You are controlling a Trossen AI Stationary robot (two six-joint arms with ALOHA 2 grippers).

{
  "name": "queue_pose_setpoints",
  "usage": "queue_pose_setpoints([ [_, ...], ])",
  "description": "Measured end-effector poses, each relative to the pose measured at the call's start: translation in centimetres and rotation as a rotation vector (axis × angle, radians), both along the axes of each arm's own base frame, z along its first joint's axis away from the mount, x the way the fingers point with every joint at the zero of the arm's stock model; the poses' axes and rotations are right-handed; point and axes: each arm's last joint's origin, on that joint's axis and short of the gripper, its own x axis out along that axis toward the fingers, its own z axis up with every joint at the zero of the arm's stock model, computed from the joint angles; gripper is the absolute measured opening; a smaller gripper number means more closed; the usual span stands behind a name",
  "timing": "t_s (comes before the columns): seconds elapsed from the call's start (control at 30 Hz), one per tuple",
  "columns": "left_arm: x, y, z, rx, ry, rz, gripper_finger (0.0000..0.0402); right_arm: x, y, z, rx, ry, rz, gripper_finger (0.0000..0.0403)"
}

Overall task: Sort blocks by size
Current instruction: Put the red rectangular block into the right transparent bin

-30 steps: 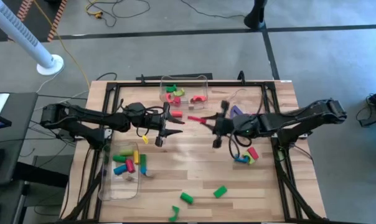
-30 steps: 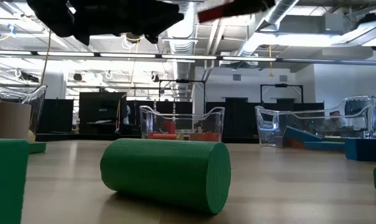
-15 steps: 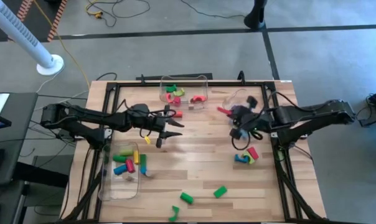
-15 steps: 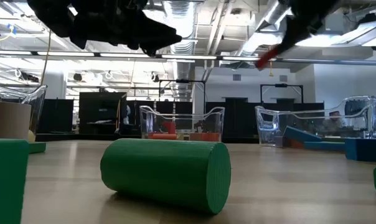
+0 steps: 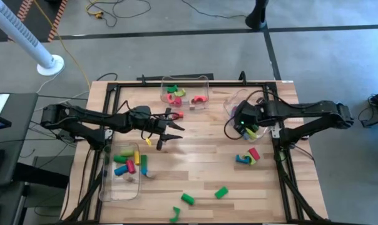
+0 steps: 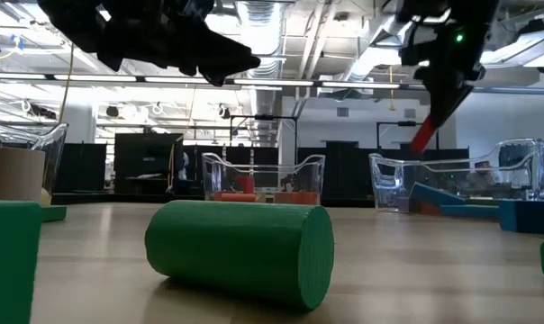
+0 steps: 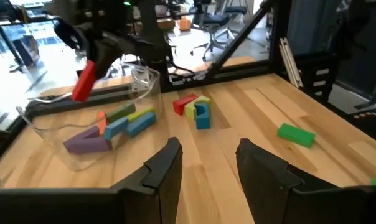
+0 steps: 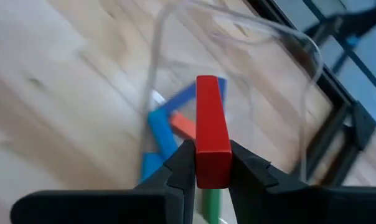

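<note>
Key relation: the right gripper hangs directly above the right bin, so the red bar it carries has that bin straight below.
Red bar: clamped at 1 end between the closed right fingers, its long axis running on past the fingertips toward the bin.
Right bin: already holds blue, purple, green and orange blocks; the clear wall stands just beside the bar and looks like the only obstacle.
Left gripper: jaws partly apart and empty, hovering over bare wood, well apart from the right bin.
Nearer arm: the right.
Beside the right bin: a small cluster of 3 or so blocks on the wood.
Farther off: 3 green blocks, loose.
</note>
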Motion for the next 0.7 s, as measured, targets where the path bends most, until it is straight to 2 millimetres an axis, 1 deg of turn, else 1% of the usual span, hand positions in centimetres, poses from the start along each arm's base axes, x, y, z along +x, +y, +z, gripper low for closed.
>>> queue_pose_setpoints([
  [0.23, 0.0, -0.5, -0.5, -0.002, 0.052, -0.02, 0.0143, 0.6, -1.7, -1.0, 0.026, 0.07, -0.03, 0.0099],
  [0.4, -0.1, -0.6, -0.6, 0.004, 0.065, -0.024, 0.0143, 0.6, -2.8, -1.7, 0.032, 0.059, -0.049, 0.01],
  [0.57, -0.1, -0.6, -0.7, 0.011, 0.069, -0.026, 0.0143, -0.3, -4.2, -4.1, 0.101, 0.079, -0.085, 0.01],
  [0.7, -0.1, -0.6, -0.7, 0.012, 0.07, -0.026, 0.0143, -1.1, -5.1, -6.0, 0.105, 0.086, -0.127, 0.01],
])
